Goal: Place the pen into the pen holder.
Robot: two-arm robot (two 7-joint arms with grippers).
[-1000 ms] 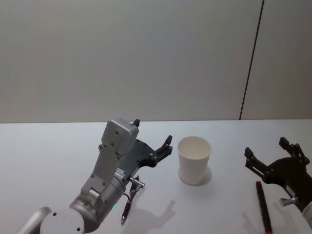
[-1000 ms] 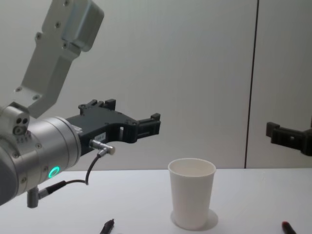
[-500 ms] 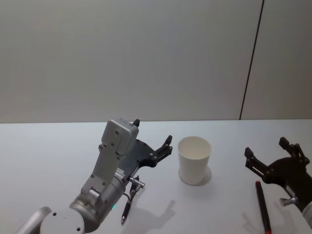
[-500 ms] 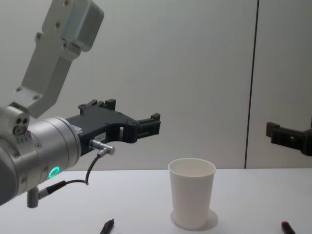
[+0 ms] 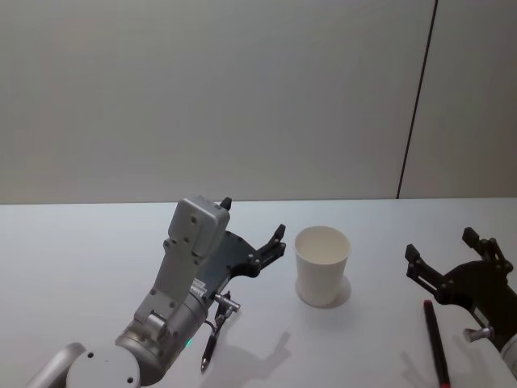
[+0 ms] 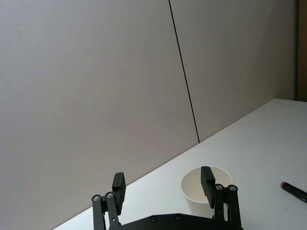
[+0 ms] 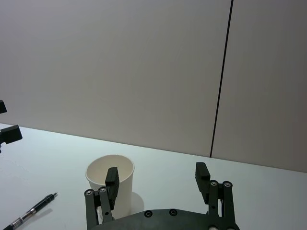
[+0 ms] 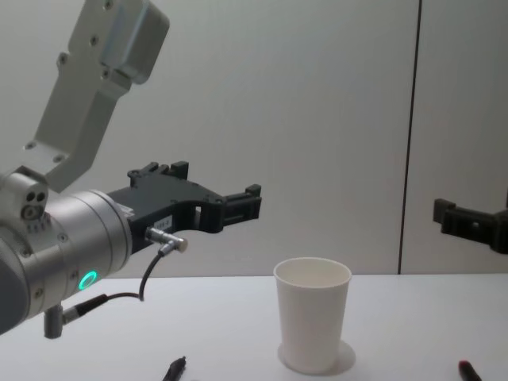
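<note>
- A black pen (image 5: 208, 346) lies flat on the white table (image 5: 81, 259), to the left of the pen holder (image 5: 321, 265) and nearer the robot than it, well apart from it.
- A red pen (image 5: 435, 343) lies flat on the table to the right of the pen holder, also nearer the robot and well apart from it.
- The left gripper (image 5: 254, 218) hangs to the left of the pen holder. In the chest view it is higher than the cup's rim. Its jaws are spread wide and grip nothing. A green ring light (image 8: 87, 279) glows on the arm behind it.
- The right gripper (image 5: 440, 244) sits to the right of the pen holder, above the far end of the red pen. Its jaws are also spread wide, with nothing between them.
- The pen holder, a plain white paper cup with a rolled rim, stands upright between the two grippers. Its mouth faces up and its inner wall is bare white.
- Beyond the pen holder is a pale wall (image 5: 202, 97) with one dark vertical seam (image 5: 416, 105).
</note>
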